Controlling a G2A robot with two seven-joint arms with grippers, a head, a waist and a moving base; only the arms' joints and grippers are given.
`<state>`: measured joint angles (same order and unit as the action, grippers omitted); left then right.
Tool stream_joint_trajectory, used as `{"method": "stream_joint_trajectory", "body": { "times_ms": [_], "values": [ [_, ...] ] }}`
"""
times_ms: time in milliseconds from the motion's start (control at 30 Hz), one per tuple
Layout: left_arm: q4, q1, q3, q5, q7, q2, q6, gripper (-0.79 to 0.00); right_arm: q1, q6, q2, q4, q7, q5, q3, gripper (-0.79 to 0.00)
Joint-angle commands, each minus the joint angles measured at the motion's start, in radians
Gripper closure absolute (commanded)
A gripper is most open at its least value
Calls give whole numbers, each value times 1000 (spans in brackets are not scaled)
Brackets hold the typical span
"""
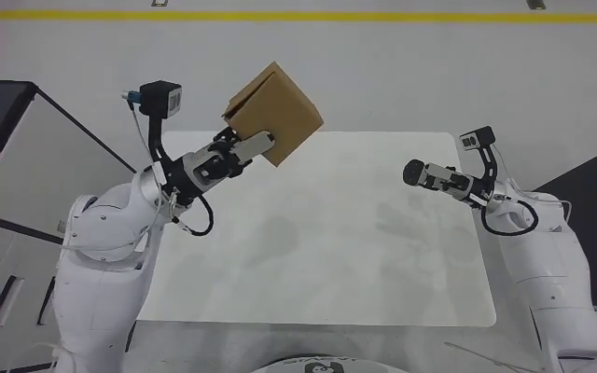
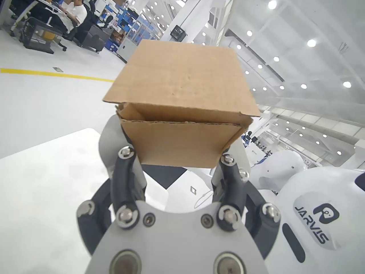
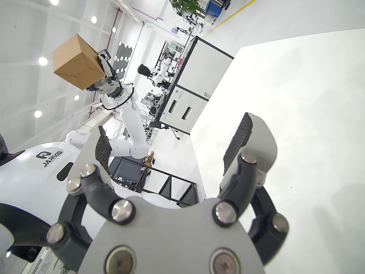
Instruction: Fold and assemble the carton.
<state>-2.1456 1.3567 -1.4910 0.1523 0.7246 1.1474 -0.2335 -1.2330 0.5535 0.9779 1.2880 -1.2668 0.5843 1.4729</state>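
A brown cardboard carton [image 1: 273, 112], folded into a box shape, is held in the air over the table's far left corner. My left gripper [image 1: 259, 143] is shut on its lower wall, one finger on each side. In the left wrist view the carton [image 2: 182, 98] shows a closed upper panel and a flap edge just above my left gripper [image 2: 178, 146]. The right wrist view shows the carton [image 3: 77, 61] far off, raised on the left arm. My right gripper [image 1: 410, 172] hovers at the table's right side, and in its own view it [image 3: 174, 141] stands open with nothing between its fingers.
The white table [image 1: 326, 233] lies under both arms. A dark-framed rack [image 1: 23, 103] stands off the table's left edge. A yellow floor line [image 1: 298, 16] runs along the far side.
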Motion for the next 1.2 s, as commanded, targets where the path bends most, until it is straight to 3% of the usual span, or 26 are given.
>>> {"method": "stream_joint_trajectory", "body": {
  "times_ms": [0, 233, 467, 667, 833, 1167],
  "values": [
    [-12, 14, 13, 87, -59, 4, 88, 0, 0, 0, 0, 0, 0, 0, 0, -785],
    [-40, 39, 71, 344, -135, 15, 305, 0, 0, 0, 0, 0, 0, 0, 0, -785],
    [-44, 35, 65, 329, -148, 14, 298, 0, 0, 0, 0, 0, 0, 0, 0, -785],
    [-51, 65, 109, 667, -270, 35, 332, 0, 0, 0, 0, 0, 0, 0, 0, -785],
    [-61, 66, 136, 819, -299, 42, 404, 0, 0, 0, 0, 0, 0, 0, 0, -785],
    [-64, 69, 144, 886, -304, 45, 448, 0, 0, 0, 0, 0, 0, 0, 0, -785]
  ]
}}
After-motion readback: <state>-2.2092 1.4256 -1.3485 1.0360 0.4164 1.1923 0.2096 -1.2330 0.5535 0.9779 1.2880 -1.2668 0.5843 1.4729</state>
